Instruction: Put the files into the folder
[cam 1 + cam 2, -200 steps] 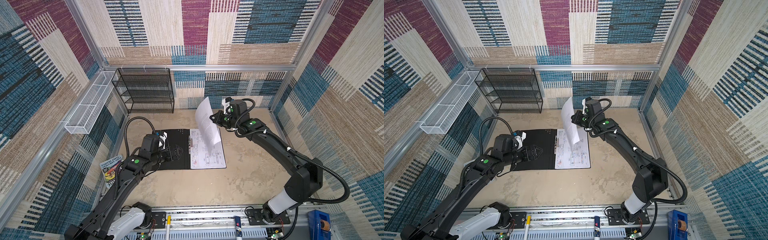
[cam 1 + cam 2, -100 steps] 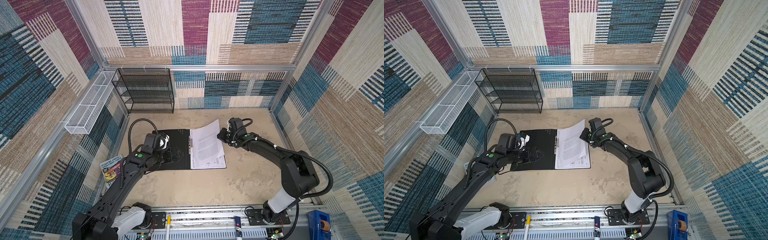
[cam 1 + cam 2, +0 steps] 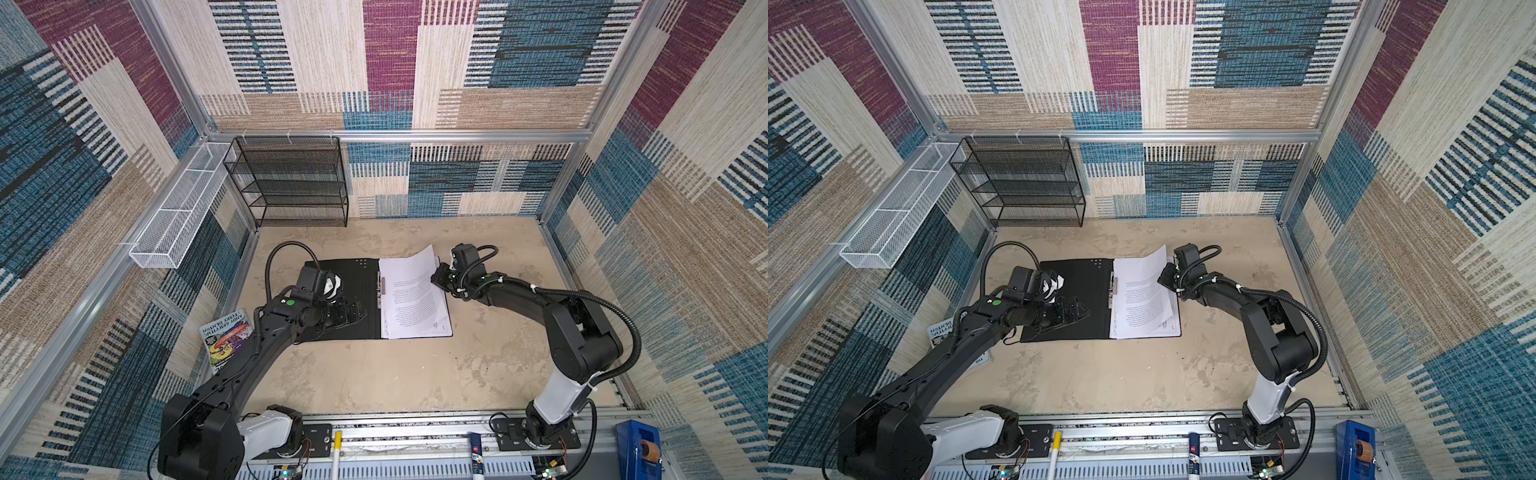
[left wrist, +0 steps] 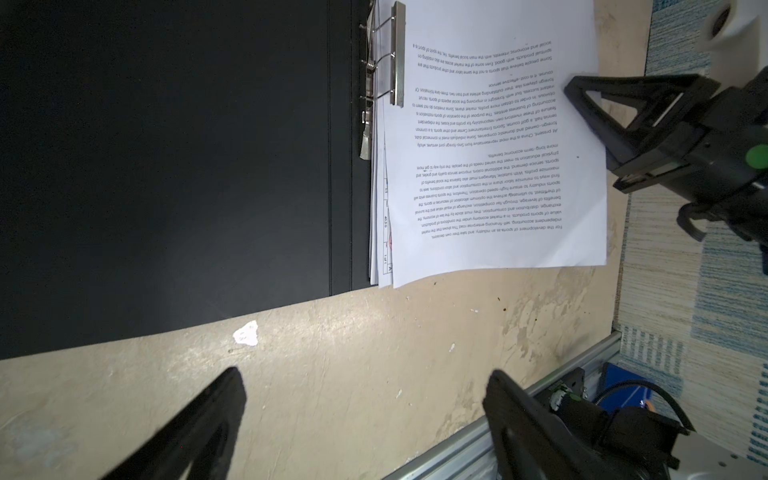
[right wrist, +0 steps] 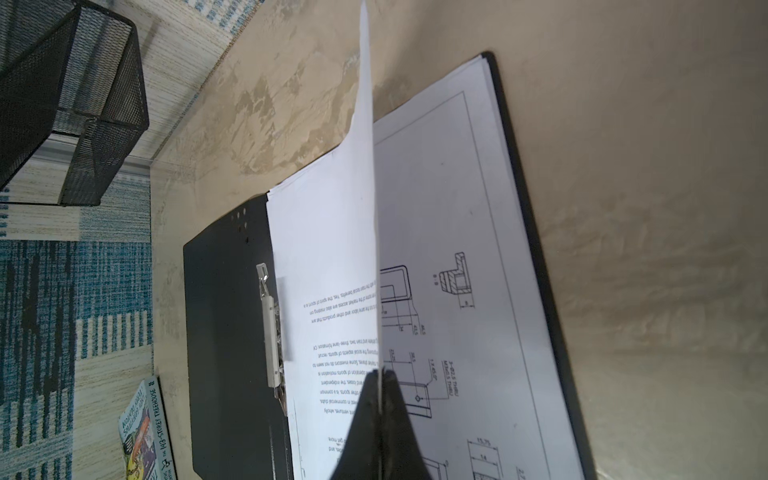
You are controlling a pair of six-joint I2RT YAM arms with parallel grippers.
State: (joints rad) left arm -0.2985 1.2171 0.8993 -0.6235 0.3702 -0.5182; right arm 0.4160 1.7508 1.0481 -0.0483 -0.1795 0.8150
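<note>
Right hand is pinched tight on the edge of one top sheet. That sheet curls up off the pile, and its far corner is lifted in both top views. Left hand has its two fingers spread wide with nothing between them, hanging above the black left leaf. One folder lies open flat in the middle of the counter, black inside upward, with one metal spine clip along the fold. On its right leaf rest the files, a pile of white sheets too closely stacked to count. Under the raised printed page, one sheet of technical drawings shows. One colourful book lies by the left wall, one black mesh rack stands at the back, and one white wire basket hangs on the left wall
</note>
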